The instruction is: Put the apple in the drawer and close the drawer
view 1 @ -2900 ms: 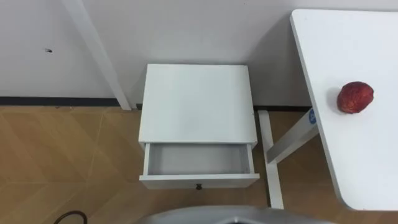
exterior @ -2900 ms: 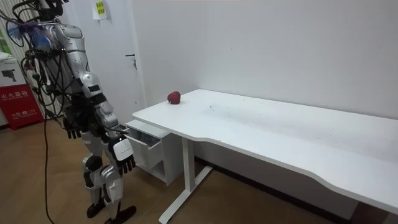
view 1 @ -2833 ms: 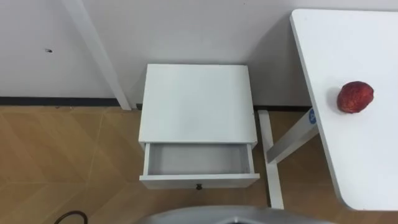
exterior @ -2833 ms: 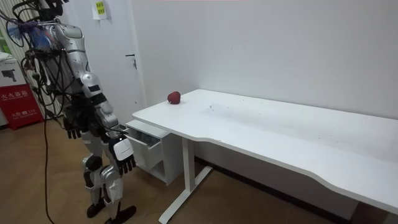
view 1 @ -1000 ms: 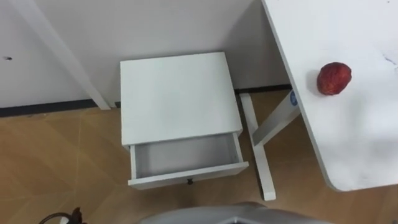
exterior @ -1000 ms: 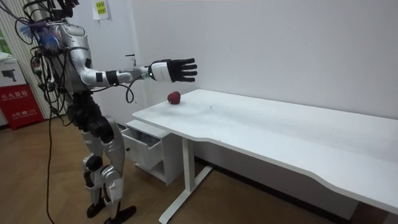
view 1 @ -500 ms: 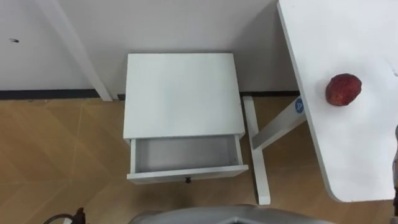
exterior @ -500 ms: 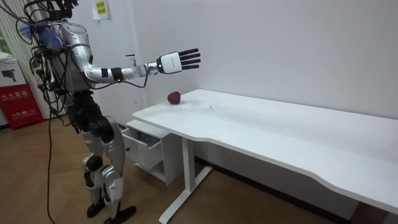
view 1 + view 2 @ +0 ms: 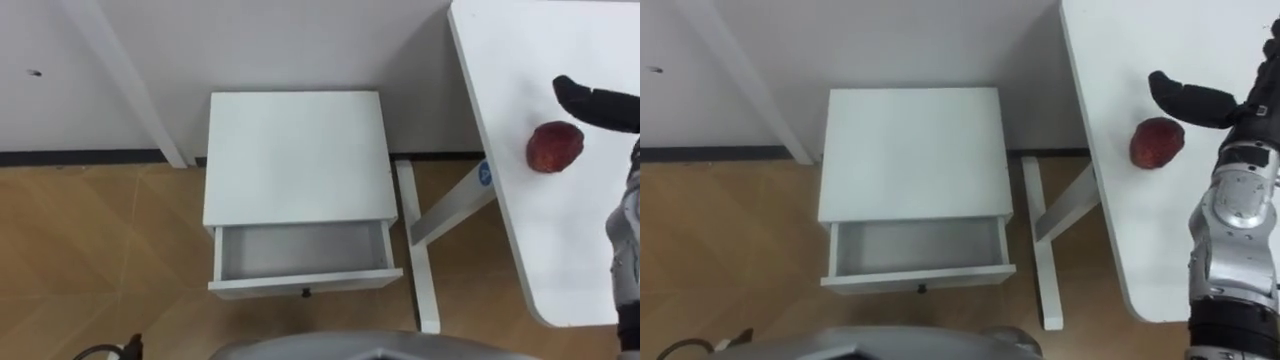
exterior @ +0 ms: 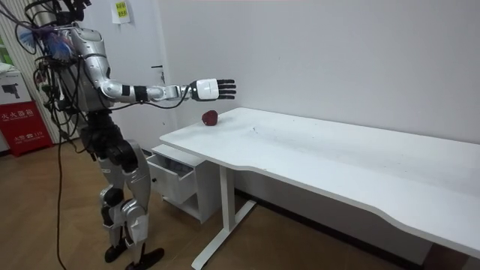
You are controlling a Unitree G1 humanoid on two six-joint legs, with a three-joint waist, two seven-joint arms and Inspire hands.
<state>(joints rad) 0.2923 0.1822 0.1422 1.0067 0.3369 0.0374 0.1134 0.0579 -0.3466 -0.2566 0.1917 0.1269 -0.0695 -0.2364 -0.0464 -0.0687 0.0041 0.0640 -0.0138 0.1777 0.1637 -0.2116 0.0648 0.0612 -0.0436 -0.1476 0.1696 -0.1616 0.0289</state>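
Your apple [image 9: 554, 147] is sitting at the right of the frame on the white table [image 9: 510, 60], near its left edge. Your right hand [image 9: 1200, 103] is hovering just up-right of it, fingers straight and spread, holding nothing. The open drawer [image 9: 300, 250] is waiting at lower centre, well apart.
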